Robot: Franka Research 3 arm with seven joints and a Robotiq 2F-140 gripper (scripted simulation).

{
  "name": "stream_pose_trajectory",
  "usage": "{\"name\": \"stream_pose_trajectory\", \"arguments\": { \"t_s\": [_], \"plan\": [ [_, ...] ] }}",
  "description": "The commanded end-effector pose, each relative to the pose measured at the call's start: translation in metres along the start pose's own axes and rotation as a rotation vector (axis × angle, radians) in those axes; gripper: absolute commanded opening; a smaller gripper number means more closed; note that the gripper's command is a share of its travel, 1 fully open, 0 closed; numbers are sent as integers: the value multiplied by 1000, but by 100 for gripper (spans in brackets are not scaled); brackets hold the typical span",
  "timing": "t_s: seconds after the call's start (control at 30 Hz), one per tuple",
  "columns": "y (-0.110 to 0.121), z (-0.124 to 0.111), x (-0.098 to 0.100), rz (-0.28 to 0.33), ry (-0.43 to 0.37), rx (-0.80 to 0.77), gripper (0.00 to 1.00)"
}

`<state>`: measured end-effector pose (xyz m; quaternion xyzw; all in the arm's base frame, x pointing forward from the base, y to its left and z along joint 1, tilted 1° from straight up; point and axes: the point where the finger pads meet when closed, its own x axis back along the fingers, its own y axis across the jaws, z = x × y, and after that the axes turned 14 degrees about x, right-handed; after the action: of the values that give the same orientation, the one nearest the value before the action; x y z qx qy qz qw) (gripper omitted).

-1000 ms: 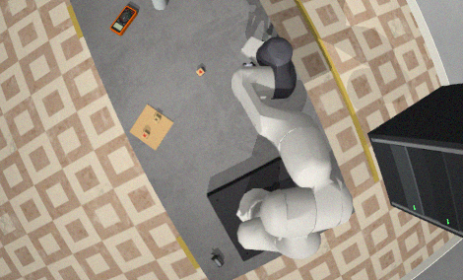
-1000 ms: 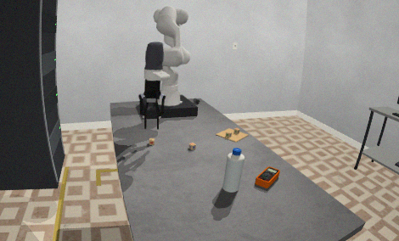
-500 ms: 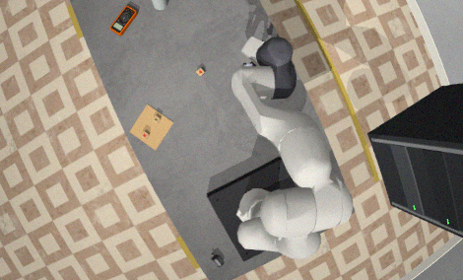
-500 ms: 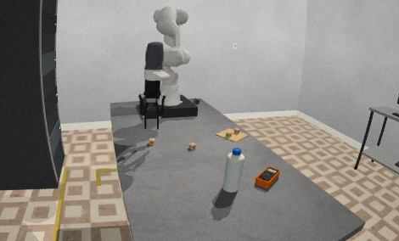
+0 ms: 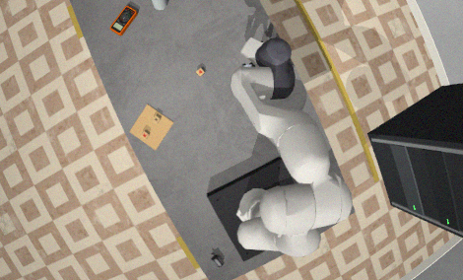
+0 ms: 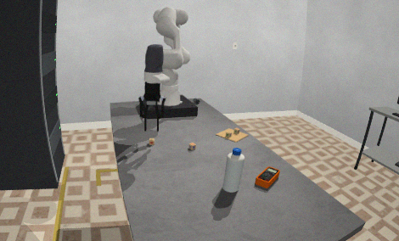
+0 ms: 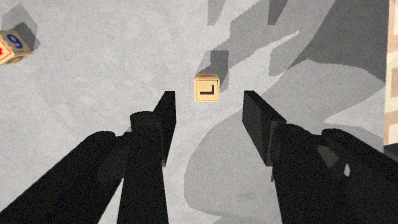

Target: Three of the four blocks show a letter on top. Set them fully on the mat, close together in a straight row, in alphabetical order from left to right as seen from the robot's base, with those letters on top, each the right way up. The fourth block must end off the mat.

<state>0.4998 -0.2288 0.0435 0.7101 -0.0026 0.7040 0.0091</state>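
Note:
A tan block with an L-like mark on top point(image 7: 207, 88) lies on the grey table, also in the exterior view point(image 6: 151, 141). My gripper point(image 7: 209, 106) hangs above it, fingers partly open with nothing between them; it stands well over the table in the exterior view point(image 6: 152, 127). A block showing a red 4 and a blue 9 point(image 7: 11, 46) point(image 6: 192, 146) point(image 5: 200, 71) lies apart to the left. The tan mat point(image 5: 152, 126) point(image 6: 232, 134) carries two blocks point(image 5: 157, 116) point(image 5: 147, 131); their top marks are too small to read.
A white bottle with a blue cap point(image 6: 233, 170) and an orange multimeter point(image 6: 267, 176) stand at the table's far end from the base. A black rack point(image 6: 19, 93) stands beside the table. The floor edge shows at right in the wrist view.

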Motion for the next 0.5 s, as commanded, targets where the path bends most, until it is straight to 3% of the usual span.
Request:
{"name": "stream_pose_trajectory", "arguments": {
  "t_s": [0.0, 0.47],
  "plan": [
    [1, 1, -4, 0, 5, -8, 43],
    [1, 2, -26, 0, 5, -8, 43]
  ]
}}
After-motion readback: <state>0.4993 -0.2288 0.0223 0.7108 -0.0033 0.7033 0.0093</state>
